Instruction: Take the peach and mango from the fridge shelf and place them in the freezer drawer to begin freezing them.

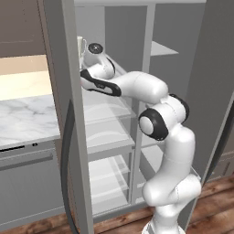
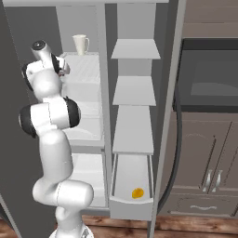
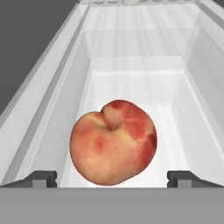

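Halfway through the freezing job: the mango already lies in the open freezer drawer at the foot of the fridge's right-hand column, a small yellow-orange oval near the drawer's front wall, while the peach has yet to make the trip. The white arm reaches up and into the left-hand compartment, well above the drawer, toward the ridged fridge shelf where a white mug stands at the back. In the hand view, the gripper has its two dark tips spread wide, one on either side of the red-pink fruit, which sits between them on the pale shelf floor; whether the tips touch the peach cannot be told, though gaps appear on both sides. By these pictures, what remains is to close on the peach, lift it out, and carry it down to join the mango in the drawer.
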